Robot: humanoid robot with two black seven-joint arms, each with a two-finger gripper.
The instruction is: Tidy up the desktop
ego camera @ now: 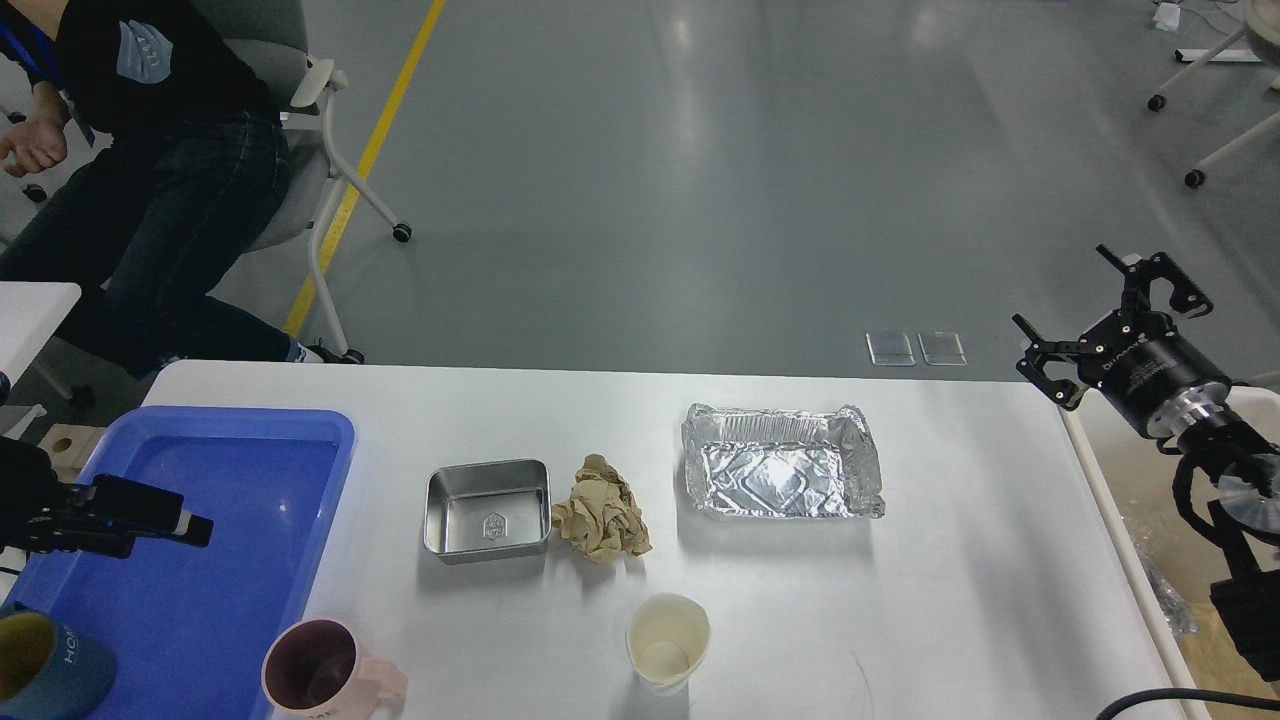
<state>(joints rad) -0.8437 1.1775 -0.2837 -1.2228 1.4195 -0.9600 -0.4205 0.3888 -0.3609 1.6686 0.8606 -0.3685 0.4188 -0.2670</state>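
While our right gripper (1110, 315) hangs empty with fingers spread wide past the desk's right edge, our left gripper (190, 527) hovers over the blue plastic tray (250, 500); whether its fingers are parted, we cannot tell. On the large white rectangular desktop (950, 560), the square steel tin (487, 510), crinkled foil tray (781, 474) and paper cup (667, 640) look empty.

The right gripper (1110, 315) is hanging raised at the far right, its two fingers (1160, 278) spreading wide apart and holding nothing, wrist angling up from the lower right. The left gripper (190, 523) is reaching in low from the left edge, appearing dark and end-on, its fingers indistinguishable.
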